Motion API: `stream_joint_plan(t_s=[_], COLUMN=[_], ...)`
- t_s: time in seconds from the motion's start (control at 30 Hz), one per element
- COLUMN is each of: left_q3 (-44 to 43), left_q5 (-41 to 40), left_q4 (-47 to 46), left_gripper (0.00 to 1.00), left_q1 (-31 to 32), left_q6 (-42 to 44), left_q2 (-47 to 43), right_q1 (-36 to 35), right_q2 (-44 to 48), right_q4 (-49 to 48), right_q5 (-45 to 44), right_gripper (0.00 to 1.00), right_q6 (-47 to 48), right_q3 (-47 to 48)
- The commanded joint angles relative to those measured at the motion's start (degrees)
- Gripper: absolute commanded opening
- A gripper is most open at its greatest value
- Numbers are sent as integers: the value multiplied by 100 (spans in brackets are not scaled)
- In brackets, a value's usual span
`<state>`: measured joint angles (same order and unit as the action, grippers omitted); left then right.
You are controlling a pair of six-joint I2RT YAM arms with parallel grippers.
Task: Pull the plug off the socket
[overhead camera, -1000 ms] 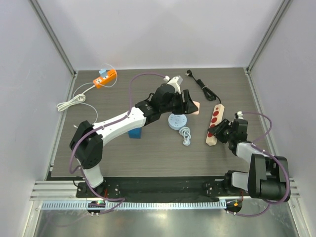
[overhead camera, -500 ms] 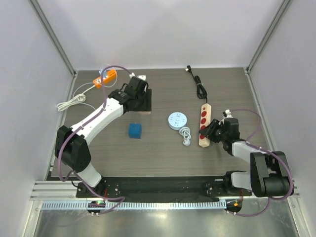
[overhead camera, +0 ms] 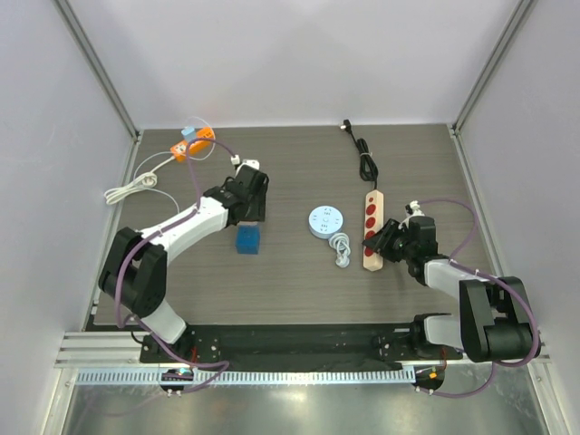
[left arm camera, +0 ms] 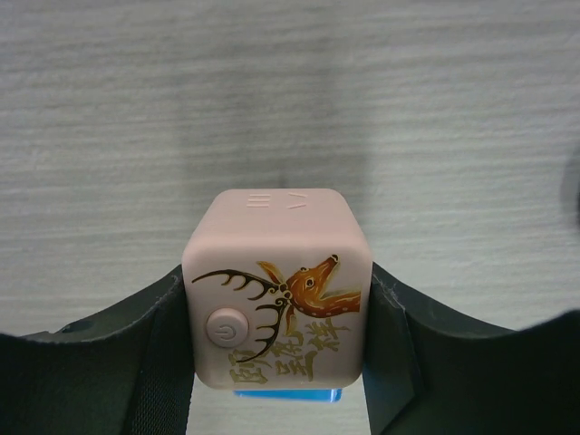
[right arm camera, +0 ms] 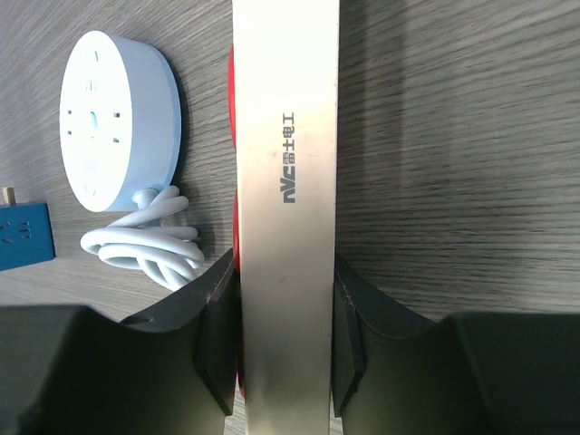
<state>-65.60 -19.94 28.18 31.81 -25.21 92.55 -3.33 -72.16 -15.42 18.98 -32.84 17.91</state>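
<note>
Two grips in force. The left gripper (overhead camera: 248, 198) is clamped on a pink cube (left arm camera: 276, 290), one finger (left arm camera: 136, 362) against each side; the cube carries a gold-and-brown deer print and a round button on its face. It is off the strip and well apart from it, at the left-centre of the table (overhead camera: 299, 281). A sliver of the blue cube (overhead camera: 247, 240) shows directly under the pink one in the wrist view; cannot tell whether they touch.

The right gripper (right arm camera: 285, 362) is closed across the near end of the beige power strip (right arm camera: 285, 136); red sockets along it, lying lengthwise away from the arm. Its black cord (overhead camera: 365, 163) runs to the far edge, where the black plug (overhead camera: 347, 124) lies loose.

Just left of the strip: a round white socket (right arm camera: 116, 136) with a coiled white cable (right arm camera: 145, 245) beside it. Far left corner: an orange strip (overhead camera: 193, 142); its white lead (overhead camera: 127, 186) is bundled nearby.
</note>
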Motion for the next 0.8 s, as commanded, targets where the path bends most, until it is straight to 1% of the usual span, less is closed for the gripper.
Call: stream_joint_plan(t_s=[0.0,0.13,0.23,0.37,0.57,0.67,0.7,0.77], left_q3=[-119,-461,-410,-506,-506,-550,-550,-532], left_q5=[-168,-203,-81,25,534,606,606,623], left_q4=[-929,-745,-884,-753,-841,-797,-788,-788], left_gripper=[0,0,0,0,1,8,13,18], left_q1=[-52,-88,-140,-245,-474,-536,-544,-562], left_q6=[25,-62,-107,-177,-230,-239,-239,-247], left_q2=[69,395,404,605,887,984,1001,1010], right_q1=[-62,-106,-115,-150,-159,-176,-176,-185], right_q2=[-17,-70,-114,-167,-211,-237,-237,-263], right_q4=[-392,-400,-400,-400,-400,-400,-400,-392], right_q5=[88,88,97,88,88,88,88,97], right_gripper=[1,1,2,2,3,4,4,6], right_q6=[138,138,138,146,164,155,164,164], right_q3=[221,248,265,292,318,327,336,344])
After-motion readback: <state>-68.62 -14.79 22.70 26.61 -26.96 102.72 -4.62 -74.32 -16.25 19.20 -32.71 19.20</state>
